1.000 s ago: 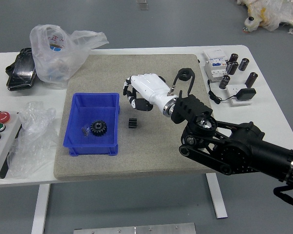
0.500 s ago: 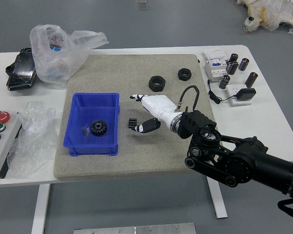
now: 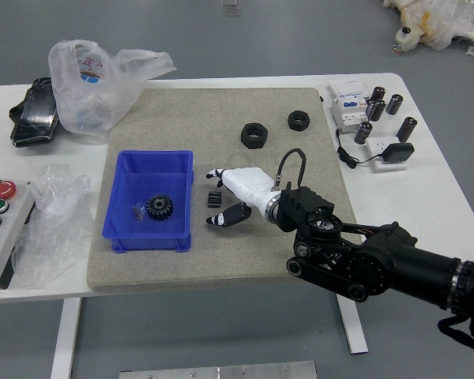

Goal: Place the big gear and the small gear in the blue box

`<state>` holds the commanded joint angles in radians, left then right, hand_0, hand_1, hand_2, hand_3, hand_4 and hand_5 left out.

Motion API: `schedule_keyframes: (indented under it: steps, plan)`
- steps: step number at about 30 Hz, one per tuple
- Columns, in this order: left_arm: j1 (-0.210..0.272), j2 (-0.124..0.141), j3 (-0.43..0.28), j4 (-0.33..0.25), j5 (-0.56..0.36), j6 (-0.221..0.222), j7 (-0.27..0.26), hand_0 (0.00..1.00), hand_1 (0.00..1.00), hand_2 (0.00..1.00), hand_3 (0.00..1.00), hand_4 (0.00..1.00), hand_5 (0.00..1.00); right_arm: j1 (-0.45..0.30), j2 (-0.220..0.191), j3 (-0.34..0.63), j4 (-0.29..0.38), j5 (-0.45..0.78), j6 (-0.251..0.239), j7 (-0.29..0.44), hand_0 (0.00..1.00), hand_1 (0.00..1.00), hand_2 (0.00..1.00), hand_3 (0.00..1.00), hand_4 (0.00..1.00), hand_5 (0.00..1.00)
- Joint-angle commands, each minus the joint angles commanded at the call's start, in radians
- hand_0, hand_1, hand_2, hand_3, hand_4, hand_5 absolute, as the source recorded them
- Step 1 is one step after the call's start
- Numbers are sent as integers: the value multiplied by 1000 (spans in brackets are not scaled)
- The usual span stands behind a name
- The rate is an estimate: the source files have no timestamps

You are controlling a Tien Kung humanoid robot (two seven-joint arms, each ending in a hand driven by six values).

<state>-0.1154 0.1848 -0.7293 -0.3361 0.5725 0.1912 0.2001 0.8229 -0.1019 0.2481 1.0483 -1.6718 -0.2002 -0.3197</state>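
White worktop (image 3: pixel 395 189), biggest thing, spans the frame. Grey-beige mat (image 3: pixel 158 270) on it, centre. Black right arm (image 3: pixel 371 264) in from lower right. Clear plastic bag (image 3: pixel 103 87), upper left. Crumpled clear film (image 3: pixel 55 225), left side. Blue box (image 3: pixel 148 235) on the mat, left of centre, upright. Pale item in plastic (image 3: pixel 438 24), upper right corner, beyond the worktop. Button panel (image 3: pixel 1 245), left edge. Right robot hand (image 3: pixel 253 189), white with black fingertips, mid-frame: fingers spread, upper ones above and thumb below the small gear, nothing gripped. Black packet (image 3: pixel 36 114), upper left, near the bag. White device (image 3: pixel 350 106), upper right; black adapter (image 3: pixel 396 153) below and right of it, on a white block. Two black nuts (image 3: pixel 253 135), upper centre-right of mat, apart. Black toothed gear (image 3: pixel 159 207), presumably the big one, inside the box, lower part. Several black cylinders (image 3: pixel 407 129), upper right. Small gear (image 3: pixel 214 199), black, ribbed side showing, on the mat just right of the box, between fingers and thumb. Tiny greyish bit (image 3: pixel 138 212) in the box left of the gear, too blurry to name.
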Motion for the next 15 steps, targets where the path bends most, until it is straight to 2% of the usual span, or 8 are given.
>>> schedule_keyframes:
  steps: [5, 6, 10, 11, 15]
  plan:
    - [-2, 1, 3, 0, -2, -1, -3, 638, 642, 613, 687, 640, 276, 1, 4, -17, -10, 3, -30, 3, 356, 555, 533, 654, 499, 166]
    - [-2, 1, 4, 1, -4, -1, -5, 638, 642, 613, 684, 639, 276, 0, 4, -19, -10, 2, -32, 2, 307, 471, 379, 483, 270, 19]
    - [-3, 1, 8, 1, -9, -1, -10, 638, 642, 613, 684, 639, 276, -3, 0, -26, -13, -2, -36, -2, 307, 471, 379, 483, 270, 19]
    - [-3, 1, 8, 1, -10, -1, -11, 638, 642, 614, 685, 639, 279, -4, -1, -27, -14, -4, -37, -3, 296, 459, 328, 387, 162, 2]
    - [-3, 2, 10, 1, -13, -1, -15, 638, 642, 614, 685, 639, 279, -6, -8, -26, -15, -10, -43, -4, 296, 459, 328, 387, 162, 2]
